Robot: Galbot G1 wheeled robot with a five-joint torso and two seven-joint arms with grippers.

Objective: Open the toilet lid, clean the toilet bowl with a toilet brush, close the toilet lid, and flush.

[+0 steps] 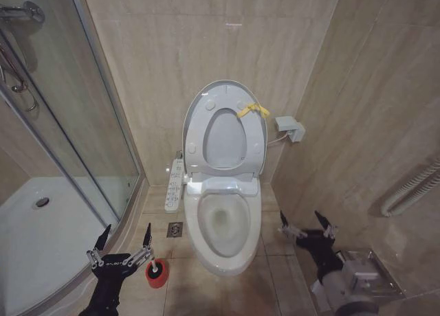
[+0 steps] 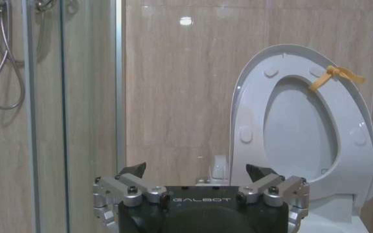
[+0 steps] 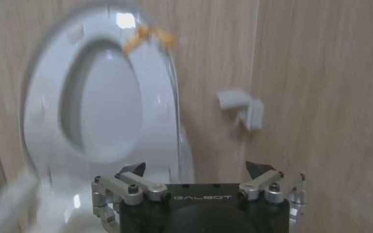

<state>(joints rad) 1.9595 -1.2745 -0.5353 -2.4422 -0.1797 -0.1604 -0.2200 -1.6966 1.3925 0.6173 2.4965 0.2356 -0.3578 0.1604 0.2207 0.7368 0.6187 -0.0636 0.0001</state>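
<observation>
The toilet lid (image 1: 225, 127) stands raised against the tiled wall, so opening looks done; brushing, closing and flushing remain. The glossy oval toilet bowl (image 1: 223, 227) lies bare. Left of the bowl, the left gripper (image 1: 124, 244) hangs wide open and empty beside the red holder (image 1: 157, 274); right of it, the right gripper (image 1: 307, 224) gapes empty.

From my left wrist cam I see the left gripper (image 2: 196, 175) with its fingers spread wide and nothing between them, the toilet lid (image 2: 303, 121) standing upright against the tiled wall (image 2: 173, 87) with its yellow strap (image 2: 334, 75) up top, and the glass shower door (image 2: 50, 116) beside it.
</observation>
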